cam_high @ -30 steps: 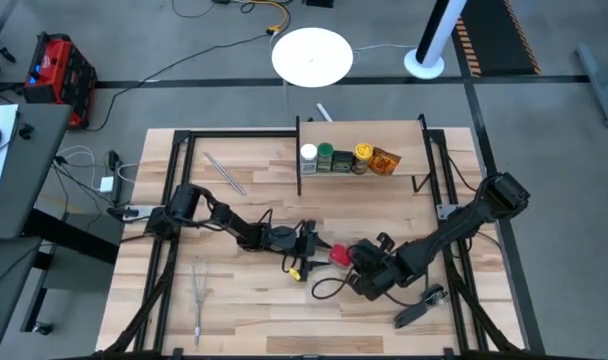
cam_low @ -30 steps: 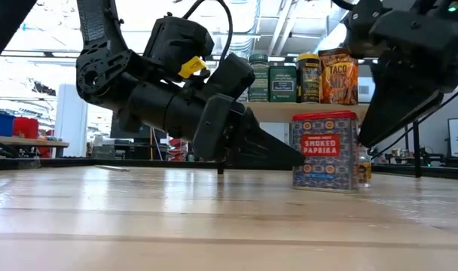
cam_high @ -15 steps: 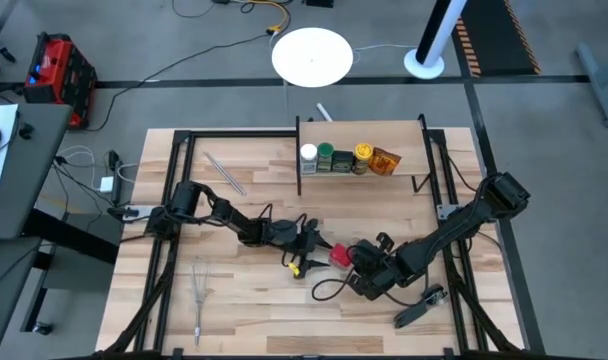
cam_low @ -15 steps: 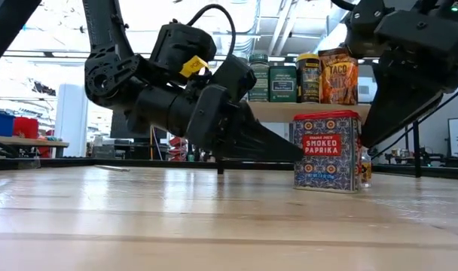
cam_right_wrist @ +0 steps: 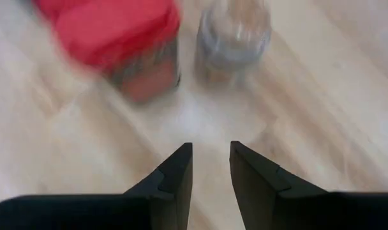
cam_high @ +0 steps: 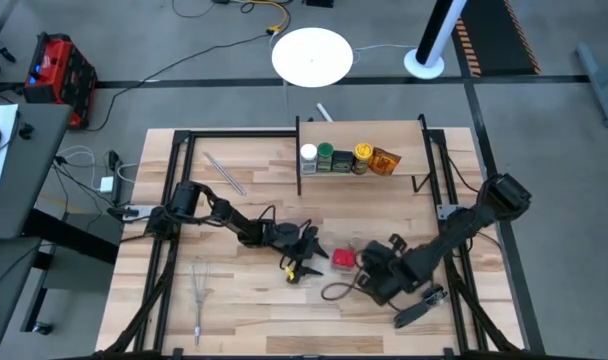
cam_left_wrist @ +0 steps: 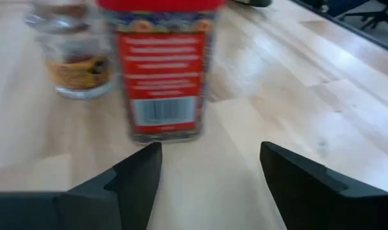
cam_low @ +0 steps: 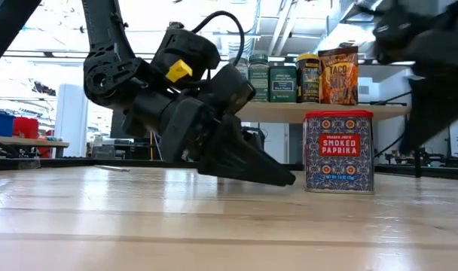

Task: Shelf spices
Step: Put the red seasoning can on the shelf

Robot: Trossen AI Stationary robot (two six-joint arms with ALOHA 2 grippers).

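The red smoked paprika tin (cam_high: 342,260) stands upright on the table, also in the low view (cam_low: 339,150). A small clear glass jar (cam_left_wrist: 73,64) stands beside it, also in the right wrist view (cam_right_wrist: 235,35). My left gripper (cam_high: 312,247) is open, low over the table just left of the tin, fingers slanting down toward it (cam_left_wrist: 210,166). My right gripper (cam_high: 376,266) is slightly open and empty, right of the tin (cam_right_wrist: 211,160). The shelf (cam_high: 404,140) at the far side holds white-capped, green-capped, dark square, yellow-capped and orange spices (cam_high: 344,157).
A wire whisk (cam_high: 199,290) lies at the near left. A black-handled tool (cam_high: 419,308) lies near the right arm. A thin metal tool (cam_high: 224,172) lies at the far left. A dark cable loops on the table (cam_high: 334,290) in front of the tin.
My right gripper has drawn back from the red tin toward the table's right edge. My left gripper has tipped its fingers lower toward the table and moved slightly away from the tin. The tin has shifted a little toward the right and near side and stays upright.
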